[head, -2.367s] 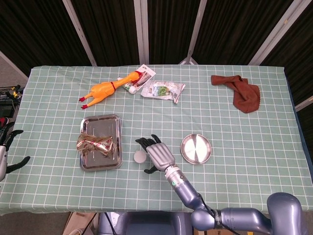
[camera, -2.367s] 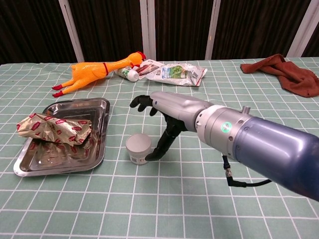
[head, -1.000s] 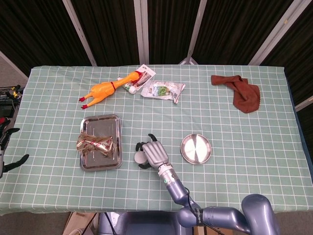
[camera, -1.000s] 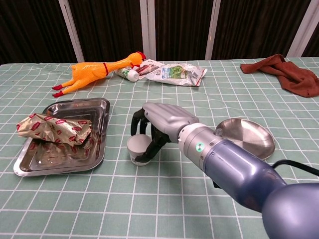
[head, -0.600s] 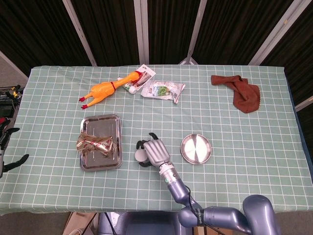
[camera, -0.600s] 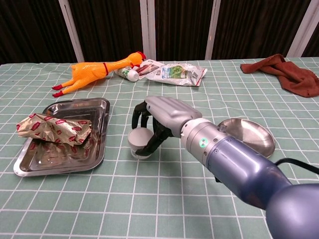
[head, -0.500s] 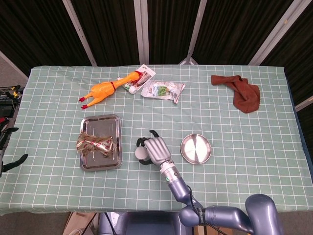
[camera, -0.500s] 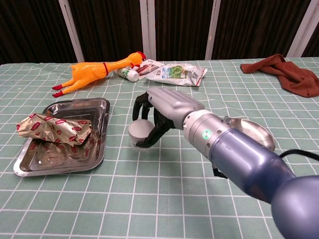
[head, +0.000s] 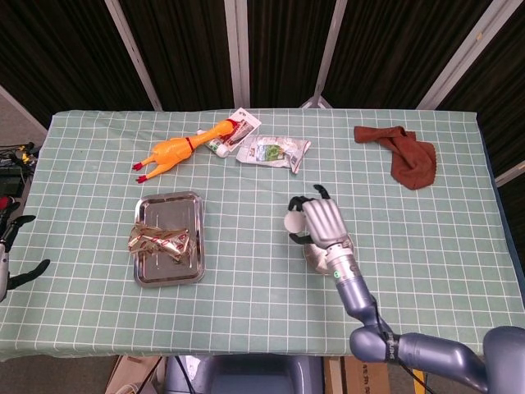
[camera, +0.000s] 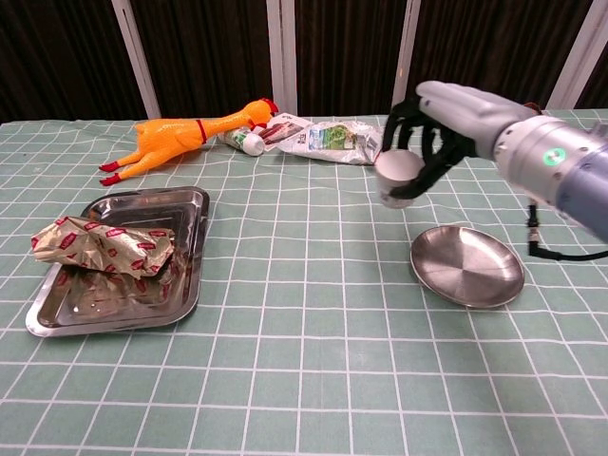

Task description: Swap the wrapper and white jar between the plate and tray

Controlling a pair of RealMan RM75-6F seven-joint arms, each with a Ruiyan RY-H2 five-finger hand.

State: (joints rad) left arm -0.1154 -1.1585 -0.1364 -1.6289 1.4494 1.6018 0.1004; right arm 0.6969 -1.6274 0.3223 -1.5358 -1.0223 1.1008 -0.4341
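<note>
White and small, the white jar (camera: 397,178) is in the air, held by the right hand (camera: 446,119) with dark fingers (camera: 410,112) curled around its side, above the table (camera: 304,380) and just to the left of the plate (camera: 466,264). The jar looks stiff and light, probably plastic with a smooth wall, so it may slip if the grasp is loose; a hold around the middle of its body, as here, seems the safest one, and it should be set down upright. The plate is bare in the chest view, while in the head view the right hand (head: 321,222) covers most of it and only a small part of the rim shows. The wrapper (camera: 103,247) lies in the tray (camera: 195,204), at its left side; it is thin, crinkled foil, soft and very light, so it will bend when pinched and is best taken at a raised fold. It is not clear from the pictures whether the jar has a lid or what is inside it, and the thumb side of the grasp is hidden behind the jar. Of the left hand (head: 11,254) only some dark parts at the left edge of the head view are visible, and one can tell that it is spread, and nothing seems to be in it.
</note>
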